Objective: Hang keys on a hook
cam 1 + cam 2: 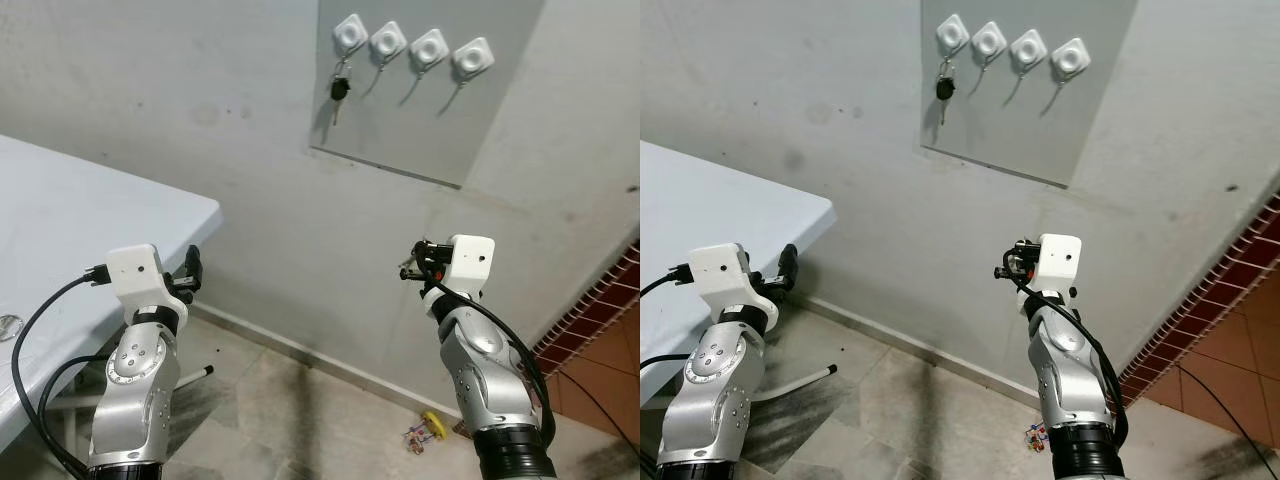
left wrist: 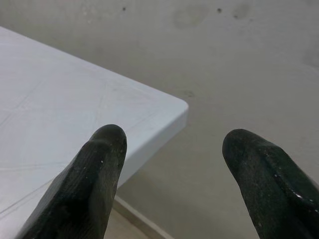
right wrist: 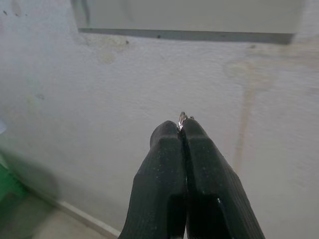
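Observation:
Four white hooks (image 1: pixel 410 45) sit in a row on a grey panel (image 1: pixel 430 120) high on the wall. A black key (image 1: pixel 340 88) hangs from the leftmost hook (image 1: pixel 350 34). My right gripper (image 1: pixel 410 268) is raised well below the panel, shut on a thin metal key ring (image 3: pixel 182 118) that just pokes out between the fingertips (image 3: pixel 199 133). The rest of the keys is hidden. My left gripper (image 1: pixel 192 268) is open and holds nothing, near the corner of the white table (image 2: pixel 60 114).
The white table (image 1: pixel 90 220) fills the left side, with a small metal object (image 1: pixel 8 326) on it. A table leg (image 1: pixel 195 375) slants over the tiled floor. Small yellow litter (image 1: pixel 428 428) lies by the wall base. Red brick tiling (image 1: pixel 600 310) stands at the right.

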Tool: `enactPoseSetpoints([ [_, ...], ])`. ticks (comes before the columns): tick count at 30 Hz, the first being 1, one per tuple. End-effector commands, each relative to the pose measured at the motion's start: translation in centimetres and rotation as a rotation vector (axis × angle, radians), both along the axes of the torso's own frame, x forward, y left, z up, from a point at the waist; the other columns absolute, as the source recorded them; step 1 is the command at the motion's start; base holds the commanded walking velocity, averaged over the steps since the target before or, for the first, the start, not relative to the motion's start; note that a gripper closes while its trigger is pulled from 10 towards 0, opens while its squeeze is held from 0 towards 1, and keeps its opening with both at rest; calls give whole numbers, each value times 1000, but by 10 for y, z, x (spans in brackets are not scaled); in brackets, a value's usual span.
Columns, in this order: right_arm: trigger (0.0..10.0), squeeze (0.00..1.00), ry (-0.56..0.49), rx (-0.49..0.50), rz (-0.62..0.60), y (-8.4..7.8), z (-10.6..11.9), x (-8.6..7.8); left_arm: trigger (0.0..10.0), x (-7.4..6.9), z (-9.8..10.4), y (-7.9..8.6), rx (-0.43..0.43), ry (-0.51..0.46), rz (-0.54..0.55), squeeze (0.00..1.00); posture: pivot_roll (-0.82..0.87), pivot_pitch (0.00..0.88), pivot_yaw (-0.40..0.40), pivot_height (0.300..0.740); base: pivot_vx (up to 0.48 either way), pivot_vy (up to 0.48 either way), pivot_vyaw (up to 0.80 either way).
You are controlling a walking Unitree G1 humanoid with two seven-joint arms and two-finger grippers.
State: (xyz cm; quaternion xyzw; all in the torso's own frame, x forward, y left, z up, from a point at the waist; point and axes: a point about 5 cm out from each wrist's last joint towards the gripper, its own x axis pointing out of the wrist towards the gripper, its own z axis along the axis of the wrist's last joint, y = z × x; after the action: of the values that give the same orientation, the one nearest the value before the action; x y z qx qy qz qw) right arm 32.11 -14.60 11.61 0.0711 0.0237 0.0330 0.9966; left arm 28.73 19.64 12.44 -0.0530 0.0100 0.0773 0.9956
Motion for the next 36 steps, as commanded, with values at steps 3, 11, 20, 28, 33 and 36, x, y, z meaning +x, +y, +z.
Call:
enactPoseSetpoints([
  [3,10000,0,-32,0,-10,0,8,3,10000,0,5,0,17,-10,-3,0,-34,0,-47,740,386,0,0],
  [11,10000,0,-38,-4,-11,1,9,3,10000,1,5,0,13,-9,2,0,-36,0,-49,740,386,0,0],
  [20,10000,0,-39,-6,-6,0,9,3,10000,0,5,-1,13,-12,12,0,-37,0,-53,740,379,0,0],
  [28,10000,0,-42,-5,1,2,10,3,10000,1,4,-6,34,-10,-4,0,-36,0,-53,740,37,0,0],
  [33,10000,0,-42,-5,2,2,10,3,10000,1,4,-6,33,-10,-4,0,-36,0,-53,740,0,0,0],
  [36,10000,0,-41,-4,4,2,10,4,10000,2,4,-8,43,-9,-5,0,-40,0,-50,740,0,0,0],
])
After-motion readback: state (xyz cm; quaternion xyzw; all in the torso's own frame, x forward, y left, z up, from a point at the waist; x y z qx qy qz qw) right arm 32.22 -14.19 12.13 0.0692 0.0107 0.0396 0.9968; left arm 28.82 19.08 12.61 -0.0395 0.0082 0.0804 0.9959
